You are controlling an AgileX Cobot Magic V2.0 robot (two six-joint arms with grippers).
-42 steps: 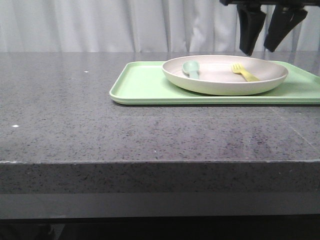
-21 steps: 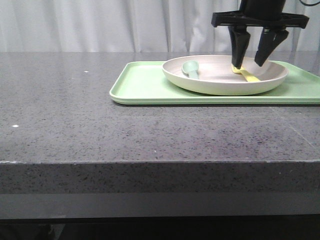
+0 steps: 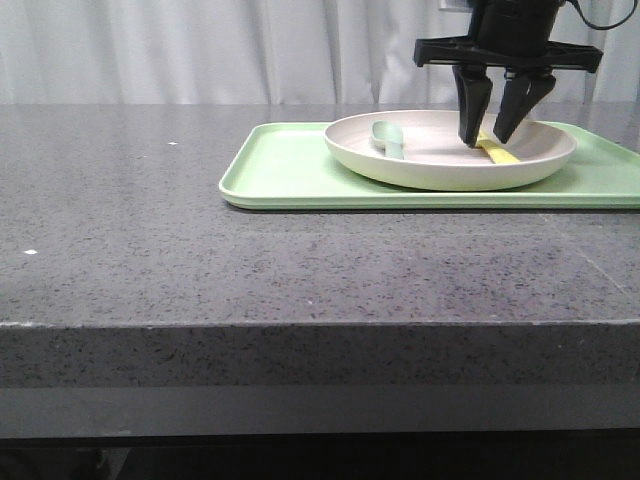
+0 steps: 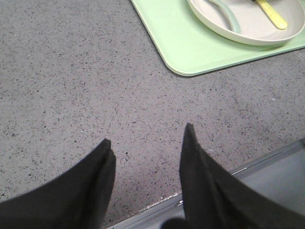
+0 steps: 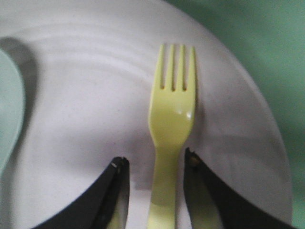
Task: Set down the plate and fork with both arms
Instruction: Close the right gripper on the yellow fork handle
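Note:
The cream plate sits on the light-green tray. The pale-yellow fork lies in the plate's right half; its handle shows in the front view. My right gripper is down in the plate, its open fingers on either side of the fork's handle with a small gap each side. My left gripper is open and empty over bare counter near the front edge, well away from the tray and plate.
A teal-green spoon lies in the plate's left half; it also shows in the left wrist view and at the edge of the right wrist view. Grey speckled counter stretches left of the tray.
My right gripper came down from above the plate's far rim into the plate and its fingers narrowed around the fork's handle. The spoon shifted slightly.

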